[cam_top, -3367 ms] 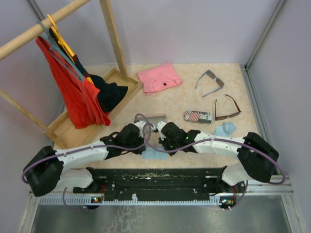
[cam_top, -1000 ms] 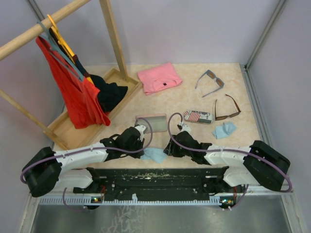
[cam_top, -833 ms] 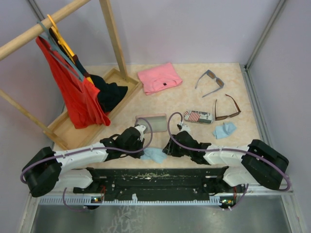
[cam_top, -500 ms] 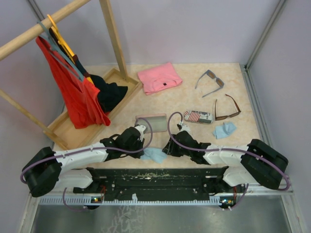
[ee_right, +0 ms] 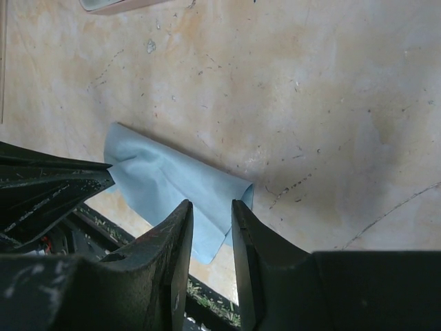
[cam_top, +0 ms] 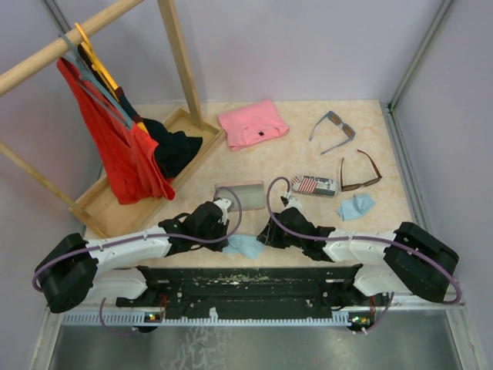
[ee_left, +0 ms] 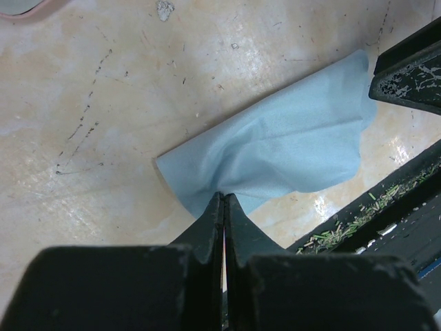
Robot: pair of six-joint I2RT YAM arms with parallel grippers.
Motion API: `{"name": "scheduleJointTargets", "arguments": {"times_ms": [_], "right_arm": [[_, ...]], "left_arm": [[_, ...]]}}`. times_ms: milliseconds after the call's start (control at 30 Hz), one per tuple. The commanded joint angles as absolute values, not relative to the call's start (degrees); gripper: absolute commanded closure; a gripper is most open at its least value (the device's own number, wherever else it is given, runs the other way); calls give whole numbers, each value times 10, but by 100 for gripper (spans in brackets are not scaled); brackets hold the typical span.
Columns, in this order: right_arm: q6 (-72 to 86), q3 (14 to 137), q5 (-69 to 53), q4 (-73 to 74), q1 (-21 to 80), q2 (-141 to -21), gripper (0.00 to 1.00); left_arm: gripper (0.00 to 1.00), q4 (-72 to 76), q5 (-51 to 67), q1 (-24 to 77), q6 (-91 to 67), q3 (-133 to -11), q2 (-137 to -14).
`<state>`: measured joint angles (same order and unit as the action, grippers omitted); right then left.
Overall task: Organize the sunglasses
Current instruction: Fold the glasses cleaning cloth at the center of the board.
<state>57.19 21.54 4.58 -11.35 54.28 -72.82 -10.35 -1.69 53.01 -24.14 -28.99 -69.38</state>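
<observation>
- Both sunglasses lie on the counter (cam_top: 285, 158), open, at its far right corner and well apart from both tools. Neither is held.
- The grey-blue sunglasses (cam_top: 333, 129) lie farthest back. Their front runs diagonally, and the temples point toward the near left.
- The brown sunglasses (cam_top: 360, 173) lie just nearer, beside the flag-patterned case (cam_top: 313, 185). Their front seems to run across the counter with the temples pointing away, though the overhead view is too small to be sure.
- From the tools, both pairs lie forward and to the right, so the right arm is judged the nearer one for either pair.
- The left tool (ee_left: 224, 200) is clenched, and its tips meet at the near edge of the light blue cloth (ee_left: 289, 145). It appears to pinch that edge.
- The right tool (ee_right: 211, 207) stands partly parted, straddling the opposite end of the same cloth with nothing gripped.
- Step in hand, as judged: handling this cloth at the near edge. The sunglasses are not yet approached.
</observation>
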Motion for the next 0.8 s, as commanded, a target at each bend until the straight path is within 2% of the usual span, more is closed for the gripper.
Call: {"name": "scheduleJointTargets", "arguments": {"times_ms": [0,767], "right_arm": [[584,233,36,-157,543,-739,70],[590,254,61,-109,542,-769,68]], "left_arm": [[100,-99,-16,533,-236,-295,-688],[100,-101,-16,533,-234,-298,-689]]}}
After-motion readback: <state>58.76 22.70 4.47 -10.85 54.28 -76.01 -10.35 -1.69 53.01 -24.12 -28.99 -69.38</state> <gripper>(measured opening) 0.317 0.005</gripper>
